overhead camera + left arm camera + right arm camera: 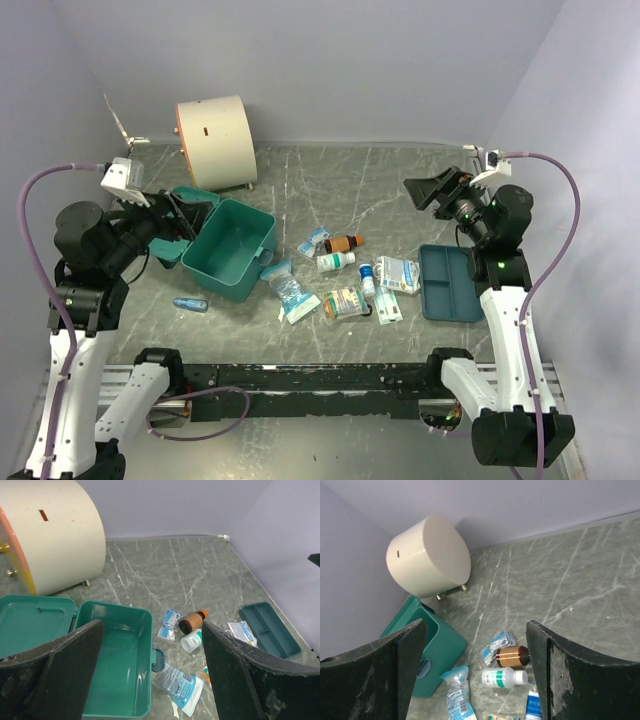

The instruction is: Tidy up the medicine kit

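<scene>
Left gripper [150,672]: fingers spread wide with nothing between them, poised close over the kit [120,650]. The kit stands open and empty at the table's left-centre, its lid [30,625] folded back on the side away from the scattered supplies. Right gripper [475,675]: likewise wide open and empty, held high over the right side, well apart from any item. Judgement: nothing is packed yet, so the step in hand is the first pick. You would do well to start with the pouch [287,287] lying just beside the kit's front wall, since your left arm is nearest. Come down square over its middle, close fully before lifting, and clear the rim before releasing. Leave the brown bottle [343,243] and white bottle [336,262] to the right arm. Both lie on their sides and may roll, so grip across the body. The packets [398,273] near the tray [450,283] lie flat and may need an edge approach. A small blue tube [190,304] sits alone on the near side of the kit. Surface: grey-green veined table [400,180], smooth-looking. Room: plain pale walls [350,60], with a cream drum [213,140] at the back.
</scene>
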Controlling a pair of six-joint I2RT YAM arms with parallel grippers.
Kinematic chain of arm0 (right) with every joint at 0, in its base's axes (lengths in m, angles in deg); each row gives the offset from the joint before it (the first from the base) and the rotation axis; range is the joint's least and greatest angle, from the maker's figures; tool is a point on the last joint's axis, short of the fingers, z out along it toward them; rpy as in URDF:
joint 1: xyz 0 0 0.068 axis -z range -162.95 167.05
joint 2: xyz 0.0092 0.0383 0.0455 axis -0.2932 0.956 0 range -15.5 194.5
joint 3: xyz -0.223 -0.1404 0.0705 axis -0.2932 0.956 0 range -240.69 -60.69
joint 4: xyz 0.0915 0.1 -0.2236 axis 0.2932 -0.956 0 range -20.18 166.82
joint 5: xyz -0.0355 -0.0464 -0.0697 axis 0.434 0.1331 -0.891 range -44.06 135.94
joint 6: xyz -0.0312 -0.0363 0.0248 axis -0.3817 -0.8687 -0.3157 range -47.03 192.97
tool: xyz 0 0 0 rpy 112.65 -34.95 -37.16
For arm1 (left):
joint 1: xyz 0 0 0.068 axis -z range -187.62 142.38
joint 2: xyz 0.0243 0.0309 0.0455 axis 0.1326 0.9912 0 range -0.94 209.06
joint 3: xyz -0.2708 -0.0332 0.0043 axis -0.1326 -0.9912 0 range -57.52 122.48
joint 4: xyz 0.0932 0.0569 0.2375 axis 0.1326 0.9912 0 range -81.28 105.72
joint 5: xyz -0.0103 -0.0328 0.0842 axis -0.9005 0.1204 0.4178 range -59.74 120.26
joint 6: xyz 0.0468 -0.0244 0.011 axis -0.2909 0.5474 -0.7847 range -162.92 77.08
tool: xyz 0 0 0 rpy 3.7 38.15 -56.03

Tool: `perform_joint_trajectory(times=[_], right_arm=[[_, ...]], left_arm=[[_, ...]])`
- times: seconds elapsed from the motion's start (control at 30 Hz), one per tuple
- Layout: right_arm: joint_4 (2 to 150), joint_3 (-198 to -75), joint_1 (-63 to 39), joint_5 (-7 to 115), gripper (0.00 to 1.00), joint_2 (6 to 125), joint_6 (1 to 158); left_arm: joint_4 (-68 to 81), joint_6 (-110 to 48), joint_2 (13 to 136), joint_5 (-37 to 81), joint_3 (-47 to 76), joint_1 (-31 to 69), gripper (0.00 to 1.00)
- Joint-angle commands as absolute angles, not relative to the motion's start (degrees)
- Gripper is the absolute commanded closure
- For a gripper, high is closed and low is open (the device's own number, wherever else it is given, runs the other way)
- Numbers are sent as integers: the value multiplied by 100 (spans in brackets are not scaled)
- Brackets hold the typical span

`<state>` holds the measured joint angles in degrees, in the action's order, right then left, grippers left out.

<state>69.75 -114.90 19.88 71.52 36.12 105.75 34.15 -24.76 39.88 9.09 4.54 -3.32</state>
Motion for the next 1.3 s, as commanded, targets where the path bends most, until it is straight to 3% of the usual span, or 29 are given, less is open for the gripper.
perform_joint_trajectory(times=[0.0,0.3,0.63,0.8,0.93,1.27], right_arm=[[7481,-11399,2076,7630,18,3578,10779],[7921,-11255,1833,8254,22,4028,10806],[7828,-11649,-102,6827,26,5241,10476],[8018,-11771,-615,6613,29,6002,10693],[8213,-11701,-851,6499,30,6338,10899],[8126,-11496,-914,6363,30,6522,10934]], left_arm=[[2953,-2340,4023,427,321,-407,11],[4621,-1752,4162,2391,590,-424,16],[6439,-413,3602,4492,89,-430,11],[5870,-91,3586,3812,-780,-437,13],[5179,243,3736,3513,-1509,-435,23],[3622,242,4396,3688,-2276,-437,38]])
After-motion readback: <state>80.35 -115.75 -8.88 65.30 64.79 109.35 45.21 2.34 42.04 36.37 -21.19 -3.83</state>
